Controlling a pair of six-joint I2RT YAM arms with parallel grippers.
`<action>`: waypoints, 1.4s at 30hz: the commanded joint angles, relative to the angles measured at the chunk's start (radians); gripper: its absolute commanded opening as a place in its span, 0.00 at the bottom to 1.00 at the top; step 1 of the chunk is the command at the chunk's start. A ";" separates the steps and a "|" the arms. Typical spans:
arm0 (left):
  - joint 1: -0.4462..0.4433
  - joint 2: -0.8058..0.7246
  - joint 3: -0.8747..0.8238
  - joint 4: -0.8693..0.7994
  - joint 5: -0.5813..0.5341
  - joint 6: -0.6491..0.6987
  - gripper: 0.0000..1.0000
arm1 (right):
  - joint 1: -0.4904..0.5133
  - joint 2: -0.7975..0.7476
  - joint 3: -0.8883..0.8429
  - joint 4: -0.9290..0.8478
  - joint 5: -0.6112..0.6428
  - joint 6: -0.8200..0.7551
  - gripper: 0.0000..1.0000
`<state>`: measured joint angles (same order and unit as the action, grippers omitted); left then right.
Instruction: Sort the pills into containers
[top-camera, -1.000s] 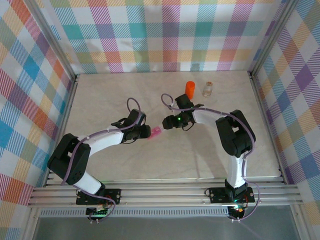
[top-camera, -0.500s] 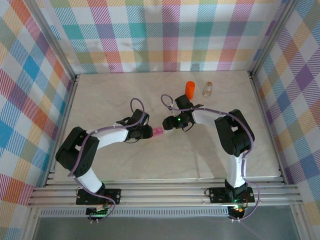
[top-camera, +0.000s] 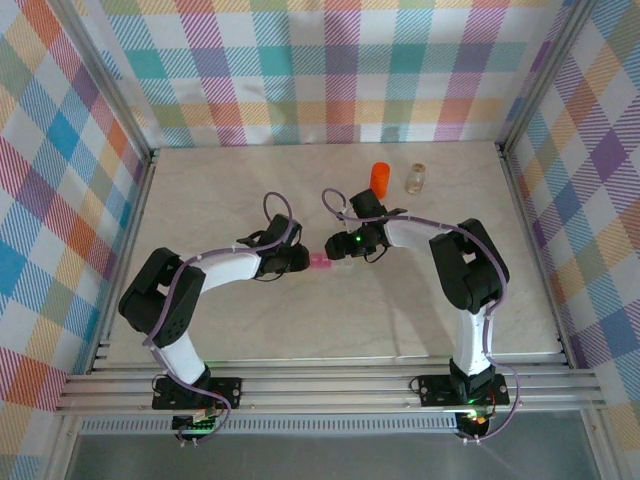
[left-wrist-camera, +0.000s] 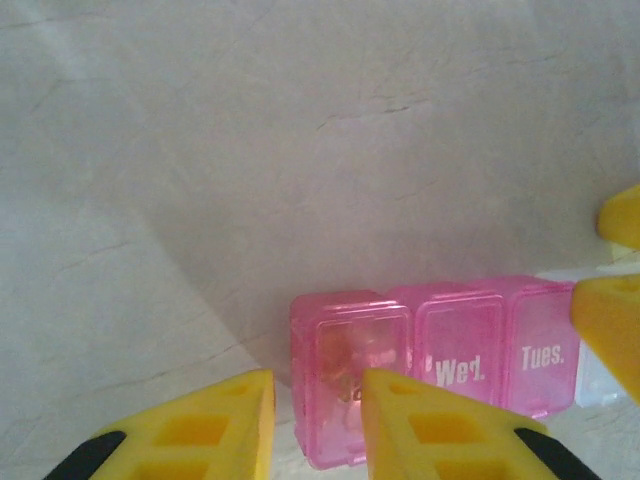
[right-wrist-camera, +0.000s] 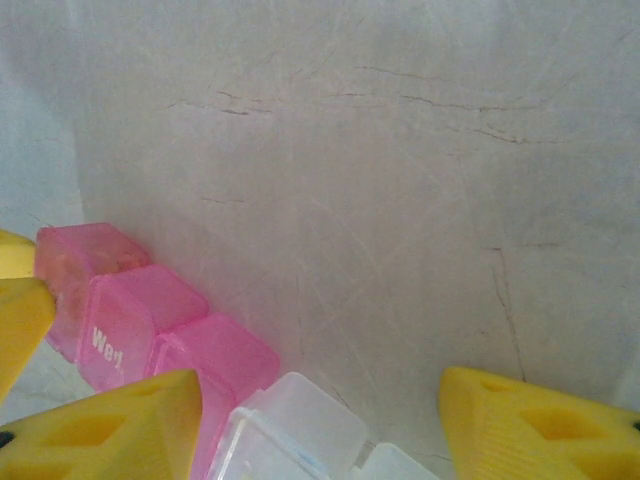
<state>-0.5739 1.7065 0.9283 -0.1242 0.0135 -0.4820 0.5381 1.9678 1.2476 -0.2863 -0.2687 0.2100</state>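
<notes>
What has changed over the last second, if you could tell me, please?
The left gripper reached further right toward the pink pill box and closed its jaws at the box's pink end. The right gripper stayed around its clear end; the orange bottle and small vial did not move.

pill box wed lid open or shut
Shut: the Wed. lid lies flat, level with the Tues. lid beside it on the pill box.

The left arm has swung, its elbow now farther right and farther from the base. The left gripper (top-camera: 303, 261) has slid right and closed onto the end of the box (top-camera: 320, 264), which has turned from slanted to nearly level and shifted slightly right.
</notes>
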 joint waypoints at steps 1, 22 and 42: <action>0.003 -0.046 0.008 -0.142 -0.025 0.008 0.29 | 0.006 -0.021 -0.012 -0.034 0.025 0.009 0.65; 0.005 -0.199 0.000 0.120 0.034 0.501 0.56 | 0.005 -0.125 -0.137 0.019 0.033 0.130 0.60; 0.060 0.009 0.107 -0.087 0.291 1.239 0.64 | -0.053 -0.021 -0.099 0.036 -0.127 0.065 0.38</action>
<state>-0.5312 1.6814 0.9955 -0.0845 0.2691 0.6361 0.4911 1.9041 1.1355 -0.2413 -0.3542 0.3023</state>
